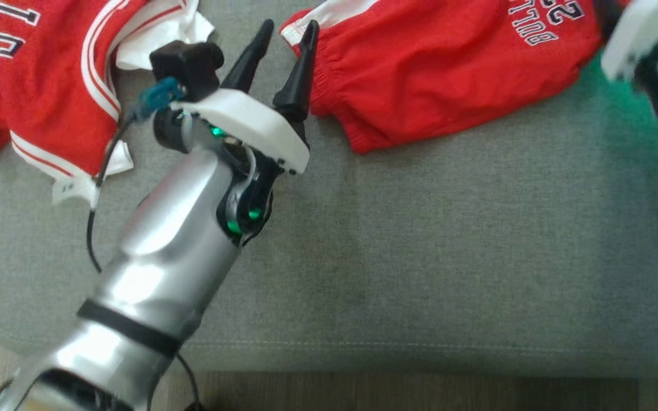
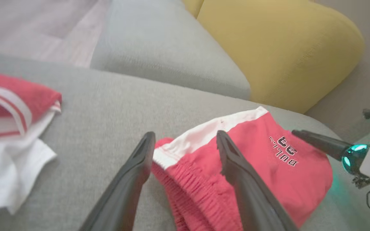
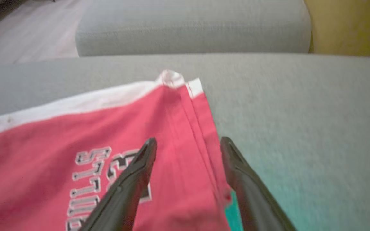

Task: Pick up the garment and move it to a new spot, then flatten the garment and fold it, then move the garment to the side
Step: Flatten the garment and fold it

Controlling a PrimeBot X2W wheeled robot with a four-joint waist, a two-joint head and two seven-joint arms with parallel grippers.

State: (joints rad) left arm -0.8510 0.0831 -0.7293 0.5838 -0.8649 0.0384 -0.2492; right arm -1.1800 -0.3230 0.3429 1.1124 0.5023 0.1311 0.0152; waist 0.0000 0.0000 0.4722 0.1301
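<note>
Shorts (image 1: 449, 63) on grey cushion (image 1: 420, 257), left jaws apart, right jaws apart above them

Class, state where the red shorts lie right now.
Head view: the red shorts lie top right on the grey cushion, right of the red jersey, the open left gripper at their left end.

red white-trimmed shorts (image 1: 449, 74), rumpled, flat on the grey cushion (image 1: 477, 257)

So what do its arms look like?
The left arm is shiny silver with a black band, a white wrist plate, green lights and a black cable. The left gripper and right gripper each have two long, dark, tapering fingers.
</note>
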